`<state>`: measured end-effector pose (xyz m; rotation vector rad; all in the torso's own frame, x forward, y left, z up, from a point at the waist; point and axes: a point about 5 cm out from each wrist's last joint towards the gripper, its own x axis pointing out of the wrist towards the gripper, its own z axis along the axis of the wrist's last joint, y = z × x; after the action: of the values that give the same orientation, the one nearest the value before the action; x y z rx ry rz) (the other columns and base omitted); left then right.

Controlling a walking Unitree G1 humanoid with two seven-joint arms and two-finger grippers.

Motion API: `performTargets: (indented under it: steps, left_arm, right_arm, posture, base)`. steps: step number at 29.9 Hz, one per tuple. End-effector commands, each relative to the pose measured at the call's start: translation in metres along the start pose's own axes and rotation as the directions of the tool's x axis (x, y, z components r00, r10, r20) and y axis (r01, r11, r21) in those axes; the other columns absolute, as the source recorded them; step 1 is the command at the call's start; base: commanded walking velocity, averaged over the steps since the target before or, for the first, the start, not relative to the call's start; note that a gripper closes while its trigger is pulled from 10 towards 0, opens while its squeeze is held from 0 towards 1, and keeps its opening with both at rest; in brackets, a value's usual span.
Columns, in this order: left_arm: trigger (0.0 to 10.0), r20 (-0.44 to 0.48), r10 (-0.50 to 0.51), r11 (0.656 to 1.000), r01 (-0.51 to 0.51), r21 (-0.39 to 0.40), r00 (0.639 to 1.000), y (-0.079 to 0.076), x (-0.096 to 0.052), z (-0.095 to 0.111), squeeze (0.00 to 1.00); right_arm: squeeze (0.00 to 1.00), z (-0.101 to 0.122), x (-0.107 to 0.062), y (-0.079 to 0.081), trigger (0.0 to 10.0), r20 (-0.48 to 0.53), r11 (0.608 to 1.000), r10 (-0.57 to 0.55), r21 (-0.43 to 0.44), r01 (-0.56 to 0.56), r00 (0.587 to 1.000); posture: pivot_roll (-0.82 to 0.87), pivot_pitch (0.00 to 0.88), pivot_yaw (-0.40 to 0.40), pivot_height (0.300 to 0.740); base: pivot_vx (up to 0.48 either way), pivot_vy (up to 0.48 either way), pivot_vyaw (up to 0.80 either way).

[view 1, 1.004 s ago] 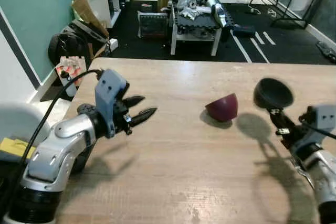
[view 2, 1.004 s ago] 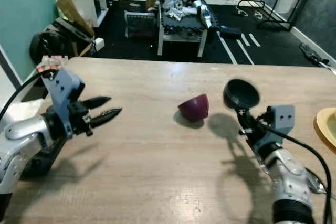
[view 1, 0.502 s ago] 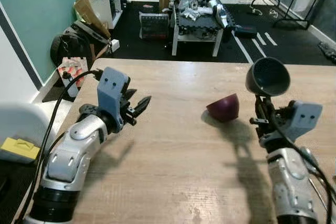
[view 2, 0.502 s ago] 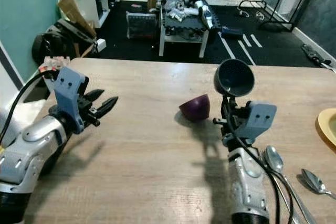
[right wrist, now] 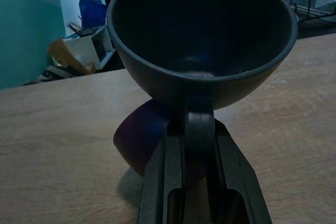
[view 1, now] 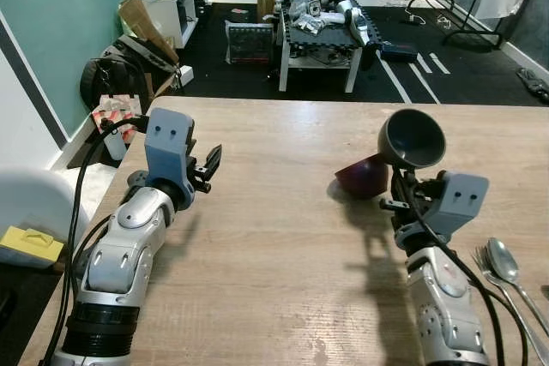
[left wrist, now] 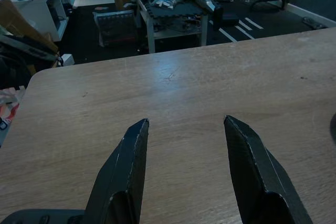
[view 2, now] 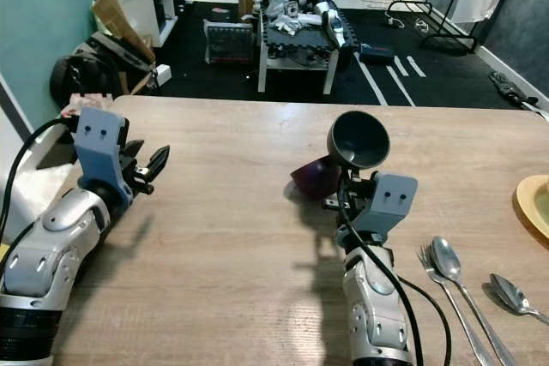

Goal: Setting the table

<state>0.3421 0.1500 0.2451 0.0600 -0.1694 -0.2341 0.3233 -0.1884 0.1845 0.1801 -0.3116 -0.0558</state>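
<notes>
We are mid-carry: our right gripper [view 2: 341,179] pinches the dark grey bowl [view 2: 358,139] by its handle, aloft beside the maroon bowl [view 2: 315,177] mid-table [view 2: 223,246], left gripper [left wrist: 182,145] spread wide and empty near the left edge, so next we judge a gentle set-down.
</notes>
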Motion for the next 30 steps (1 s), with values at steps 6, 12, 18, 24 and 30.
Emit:
performTargets:
  steps: [6, 12, 18, 24, 30]
  left_arm:
    - [10.0, -0.005, 0.014, 1.0, -0.014, -0.004, 1.0, -0.0006, 0.0002, -0.0037, 0.0]
    - [10.0, 0.004, 0.015, 1.0, -0.015, -0.008, 1.0, -0.0009, 0.0005, -0.003, 0.0]
    - [10.0, 0.005, 0.018, 1.0, -0.018, -0.012, 1.0, -0.0005, 0.0007, -0.0025, 0.0]
    - [10.0, 0.01, 0.015, 1.0, -0.015, -0.016, 1.0, -0.0011, 0.0011, -0.0016, 0.0]
    - [10.0, 0.012, 0.014, 1.0, -0.014, -0.018, 1.0, -0.0012, 0.0011, -0.0015, 0.0]
  right_arm:
    - [0.0, -0.0009, -0.0047, -0.0045, 10.0, -0.017, 1.0, -0.02, -0.024, 0.02, 1.0]
    - [0.0, -0.0009, -0.0054, -0.0059, 10.0, -0.021, 0.999, -0.026, -0.032, 0.025, 0.999]
    - [0.0, -0.0012, -0.0057, -0.0068, 10.0, -0.026, 0.999, -0.028, -0.038, 0.027, 0.999]
    - [0.0, -0.0017, -0.0069, -0.0083, 10.0, -0.034, 0.998, -0.033, -0.046, 0.031, 0.999]
    - [0.0, -0.0015, -0.0074, -0.0087, 10.0, -0.036, 0.998, -0.036, -0.049, 0.034, 0.999]
  posture:
    - [0.12, 0.089, 0.07, 0.74]
    - [0.12, 0.093, 0.069, 0.74]
    - [0.12, 0.096, 0.068, 0.74]
    - [0.11, 0.1, 0.067, 0.74]
    - [0.11, 0.102, 0.067, 0.74]
  base:
    - [-0.342, 0.0, 0.0]
    - [-0.335, 0.0, 0.0]
    - [-0.312, 0.0, 0.0]
    - [-0.313, 0.0, 0.0]
    - [-0.299, 0.0, 0.0]
